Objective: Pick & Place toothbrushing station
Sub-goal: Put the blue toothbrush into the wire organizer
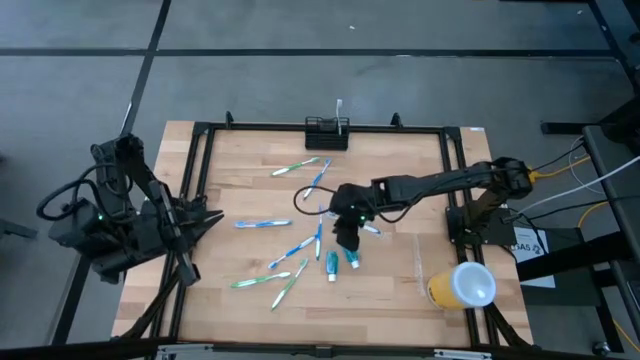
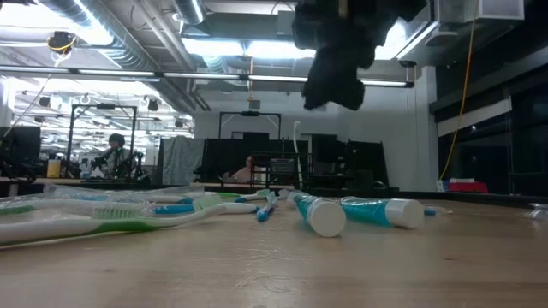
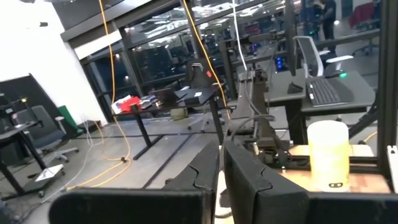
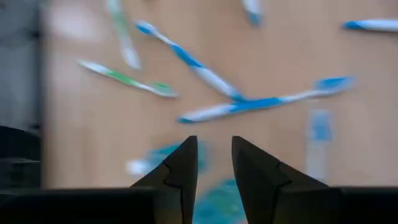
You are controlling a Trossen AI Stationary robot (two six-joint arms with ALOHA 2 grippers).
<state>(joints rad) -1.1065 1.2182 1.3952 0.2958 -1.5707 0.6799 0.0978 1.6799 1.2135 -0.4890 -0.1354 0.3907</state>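
While our right gripper [image 4: 208, 163] hangs with its jaws parted a narrow gap and nothing between them, we count the job as barely begun. Directly beneath those jaws, in the right wrist view, lie two teal toothpaste tubes [image 1: 340, 263], and just beyond them a pair of crossed blue toothbrushes [image 4: 236, 102]. A green toothbrush [image 4: 127, 79] lies farther out to one side of the jaws. From above we see the right arm stretched toward the middle of the wooden table [image 1: 240, 170], the gripper poised over the tubes and not touching them, as best we can judge.

Well beyond the jaws, at the table's far edge, stands the toothbrushing station [image 1: 327, 132], the low black mesh holder. One white toothbrush [image 1: 339, 108] already stands upright in it, so we judge one item placed. Everything else still lies loose on the boards: by our count, several blue brushes, two green ones [image 1: 270, 282] nearest the front edge, and both tubes.

Away to the other side, our left gripper [image 3: 221, 168] waits at the table's left rim, jaws closed on nothing. A yellow cup [image 1: 462, 286] with a white lid lies near the front right corner, apart from the work.
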